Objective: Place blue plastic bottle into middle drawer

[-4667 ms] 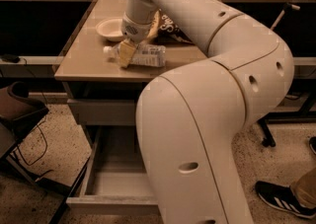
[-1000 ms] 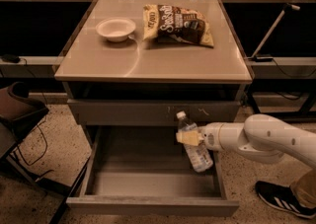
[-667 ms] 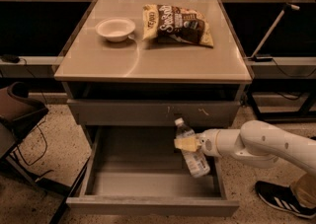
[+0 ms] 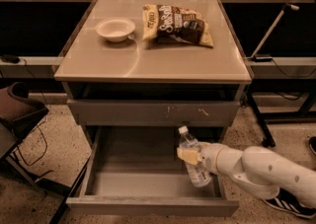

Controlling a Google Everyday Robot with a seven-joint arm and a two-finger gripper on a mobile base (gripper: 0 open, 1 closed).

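Bottle [image 4: 198, 172]: tilted, cap up and far, over the right part of the drawer [image 4: 143, 184]; base low inside, floor contact not discernible.
Drawer: pulled out to the near side, giving room for lowering.
Gripper [image 4: 190, 156]: reached in from the right at mid-bottle; fingers pinched on the bottle, bearing its weight.

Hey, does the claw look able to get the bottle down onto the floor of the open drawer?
Probably yes. The claw, shut on the bottle, hangs over the pulled-out middle drawer, and the drawer floor beneath it looks bare.
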